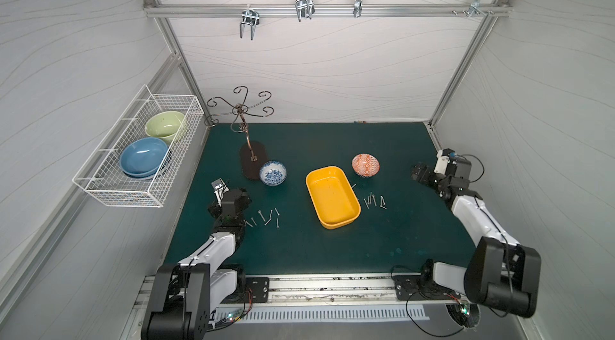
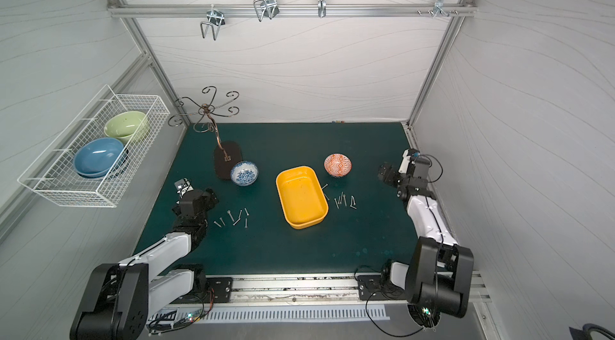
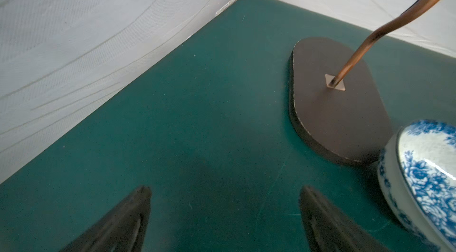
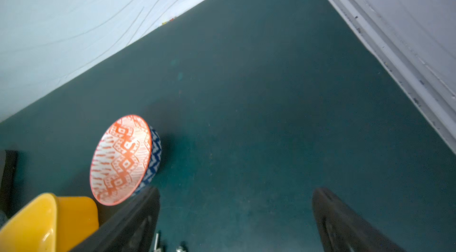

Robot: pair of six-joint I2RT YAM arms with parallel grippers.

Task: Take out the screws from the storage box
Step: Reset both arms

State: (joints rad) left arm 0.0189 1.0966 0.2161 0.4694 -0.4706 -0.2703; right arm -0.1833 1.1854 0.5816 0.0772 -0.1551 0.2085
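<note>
Dark green mat [image 1: 299,248], white panel walls [image 1: 316,72], white wire basket [image 1: 100,188] on the left wall. On the mat, left to right: a cluster of screws [image 1: 269,217], the yellow storage box [image 1: 331,197], then more screws just beside its right edge. Every visible screw lies outside the box. In both top views the left fingers show on either side of the wrist. The right wrist view crops the box to a corner, and the screws are blurred at the frame edge. Left gripper [image 3: 224,194] is spread wide over bare mat, holding nothing. Right gripper [image 4: 235,194] is the same.
</note>
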